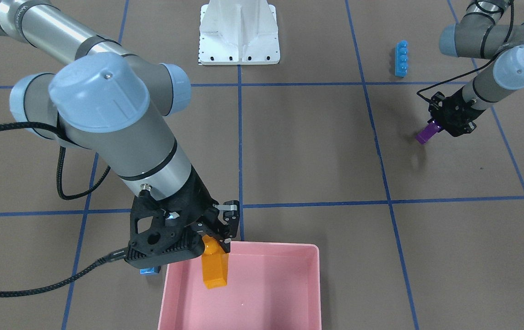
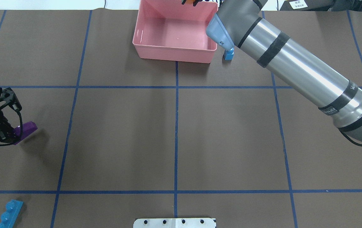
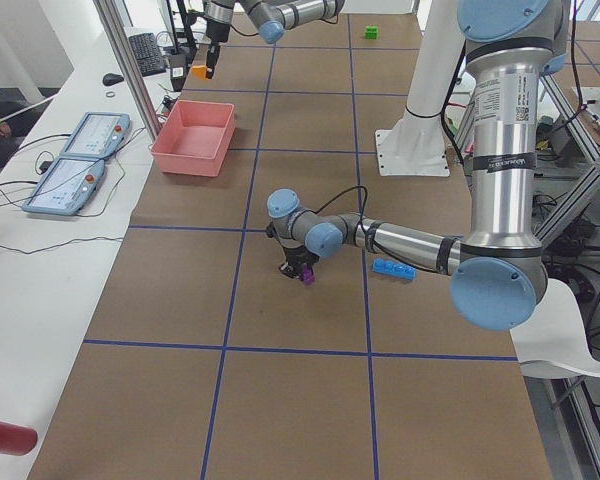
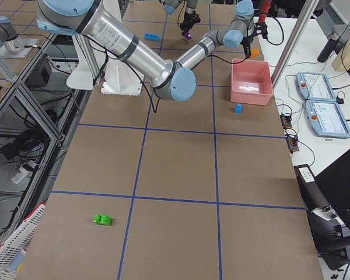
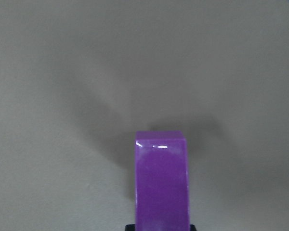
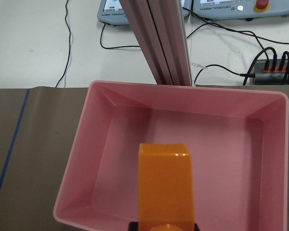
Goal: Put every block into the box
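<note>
My right gripper [image 1: 216, 240] is shut on the orange block [image 1: 214, 268] and holds it upright over the near-corner area of the pink box [image 1: 289, 247]; the right wrist view shows the block [image 6: 164, 187] above the box's bare floor [image 6: 221, 144]. My left gripper [image 1: 440, 126] is shut on the purple block [image 1: 427, 133] and holds it just above the table, as the left wrist view [image 5: 161, 183] shows. The long light-blue bar [image 1: 401, 58] lies behind the left arm. The tiny light-blue block [image 2: 228, 55] stands beside the box. The green block [image 4: 102, 220] lies far off.
The white metal base [image 1: 239, 32] stands at the table's robot side. Blue tape lines grid the brown table. Beyond the box, off the table, are an aluminium post [image 6: 159, 43], cables and control pendants [image 3: 90, 135].
</note>
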`<state>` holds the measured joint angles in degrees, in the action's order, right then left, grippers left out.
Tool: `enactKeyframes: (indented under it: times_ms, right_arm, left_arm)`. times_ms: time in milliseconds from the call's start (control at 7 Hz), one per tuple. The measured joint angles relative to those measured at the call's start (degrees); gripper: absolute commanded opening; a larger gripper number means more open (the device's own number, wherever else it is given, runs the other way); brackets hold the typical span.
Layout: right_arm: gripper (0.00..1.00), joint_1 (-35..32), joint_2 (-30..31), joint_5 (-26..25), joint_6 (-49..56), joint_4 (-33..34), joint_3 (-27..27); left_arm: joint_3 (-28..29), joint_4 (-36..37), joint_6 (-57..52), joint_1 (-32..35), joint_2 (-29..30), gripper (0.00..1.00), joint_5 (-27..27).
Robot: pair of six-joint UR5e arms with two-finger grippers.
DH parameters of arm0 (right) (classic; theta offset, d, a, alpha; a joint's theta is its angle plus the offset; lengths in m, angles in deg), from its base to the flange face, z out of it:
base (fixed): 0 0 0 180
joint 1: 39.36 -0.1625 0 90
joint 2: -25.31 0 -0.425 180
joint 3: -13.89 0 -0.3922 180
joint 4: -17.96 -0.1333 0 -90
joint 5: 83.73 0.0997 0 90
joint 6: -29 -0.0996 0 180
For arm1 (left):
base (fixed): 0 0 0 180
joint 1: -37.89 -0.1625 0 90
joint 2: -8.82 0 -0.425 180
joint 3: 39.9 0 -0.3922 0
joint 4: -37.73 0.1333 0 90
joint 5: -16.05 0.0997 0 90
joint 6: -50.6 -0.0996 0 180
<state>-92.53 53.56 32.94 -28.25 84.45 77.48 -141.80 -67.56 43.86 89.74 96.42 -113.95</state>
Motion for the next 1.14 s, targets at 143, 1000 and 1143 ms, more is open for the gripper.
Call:
enactKeyframes:
  times_ms: [143, 1000, 1143]
  right_arm:
    - [0.00, 1.17, -1.10, -2.43, 0.59, -5.35, -5.52]
    - [1.00, 4.82, -5.79, -7.33, 0.91, -13.16, -20.58]
    - [1.00, 4.64, -5.66, -7.30, 0.77, -11.86, -19.25]
  left_arm:
    - [-1.18, 0.15, 2.30, 1.16, 0.48, 0.00, -0.87]
    - [-1.86, 1.06, 22.02, 11.83, 10.38, 0.00, -11.37]
    - [-1.96, 0.72, 29.98, 11.91, 14.03, 0.00, -12.14]
